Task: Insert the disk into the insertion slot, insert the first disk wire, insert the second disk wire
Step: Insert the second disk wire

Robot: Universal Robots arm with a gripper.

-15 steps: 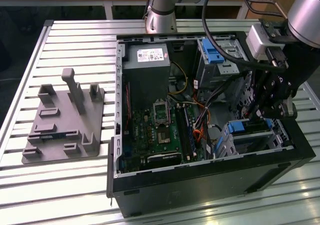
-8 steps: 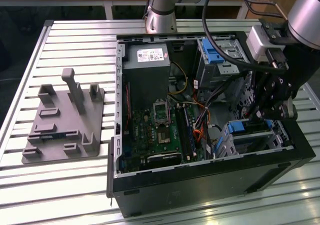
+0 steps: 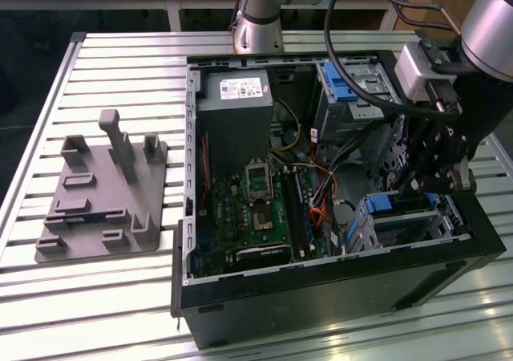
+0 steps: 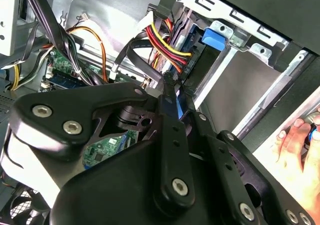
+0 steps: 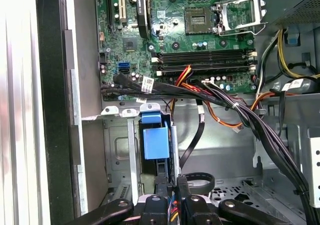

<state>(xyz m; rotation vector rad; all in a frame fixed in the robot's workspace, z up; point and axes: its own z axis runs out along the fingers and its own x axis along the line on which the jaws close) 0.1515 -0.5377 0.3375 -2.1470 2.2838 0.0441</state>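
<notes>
The disk (image 5: 155, 142), framed by its bright blue carrier, sits inside the grey metal insertion slot (image 5: 116, 150) at the case's near corner on the exterior view's right (image 3: 383, 204). My gripper (image 3: 415, 188) hangs right above that slot. In the first wrist view the gripper (image 5: 170, 181) points down at the carrier's end, shut on a disk wire (image 5: 173, 214) whose red and yellow strands run back between the fingers. In the second wrist view the gripper (image 4: 168, 87) meets beside a bundle of red, yellow and black wires (image 4: 172, 50) at the disk's edge.
The open computer case (image 3: 321, 289) lies on a slatted table. A taller bay with a blue latch (image 3: 343, 80) stands behind the slot. Thick black cables (image 5: 225, 105) cross beside the motherboard (image 3: 248, 208). A grey fixture plate (image 3: 104, 192) lies at the exterior view's left. A hand (image 4: 300, 145) rests outside the case.
</notes>
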